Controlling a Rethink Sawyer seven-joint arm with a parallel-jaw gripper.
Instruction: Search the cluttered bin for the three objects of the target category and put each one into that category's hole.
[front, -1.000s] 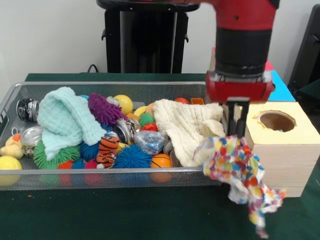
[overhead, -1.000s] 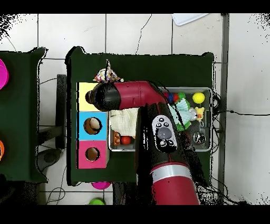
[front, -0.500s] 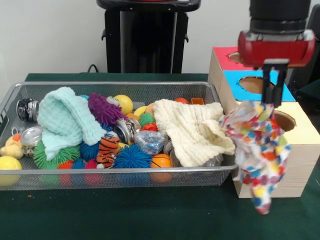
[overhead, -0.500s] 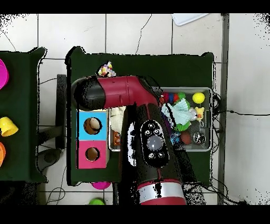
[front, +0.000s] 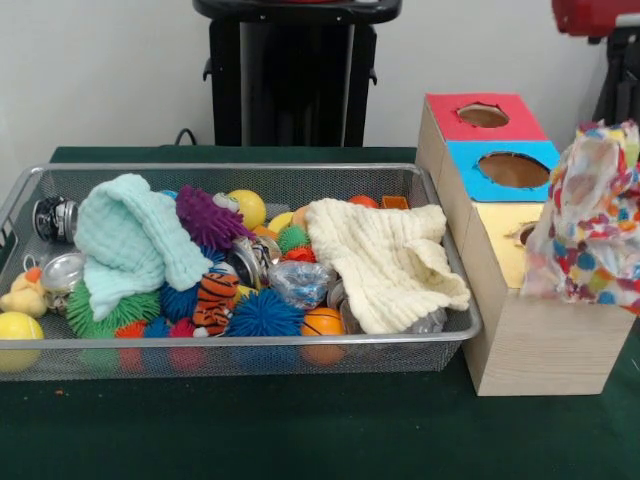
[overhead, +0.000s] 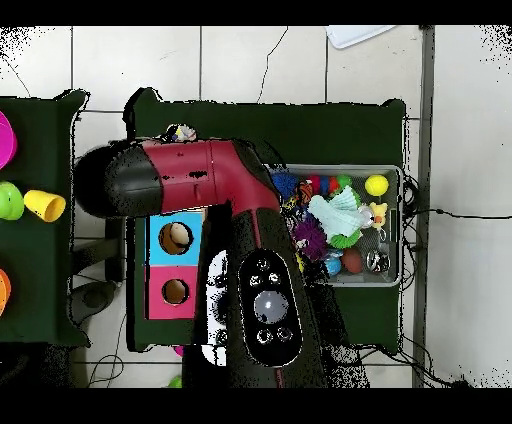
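Observation:
The wire mesh bin (front: 240, 345) lies on the green table, full of toys and cloths; it also shows in the overhead view (overhead: 398, 225). My gripper (front: 612, 120) is at the top right, shut on a white printed fabric piece (front: 590, 220). The piece hangs in the air over the yellow-faced box (front: 498, 240) and hides most of the yellow hole (front: 524, 234). In the overhead view my arm covers the yellow box, and a bit of the fabric (overhead: 180, 132) shows beyond it. No other printed piece shows in the bin.
A mint-green waffle cloth (front: 130, 240) and a cream waffle cloth (front: 385, 260) lie on the bin's toys. The blue-faced hole (front: 513, 168) and the red-faced hole (front: 483, 115) stand behind the yellow box. The black pedestal (front: 290, 70) stands behind the bin.
My gripper has lifted the printed fabric out past the bin's right end, up and to the right, until it hangs over the yellow-faced box.

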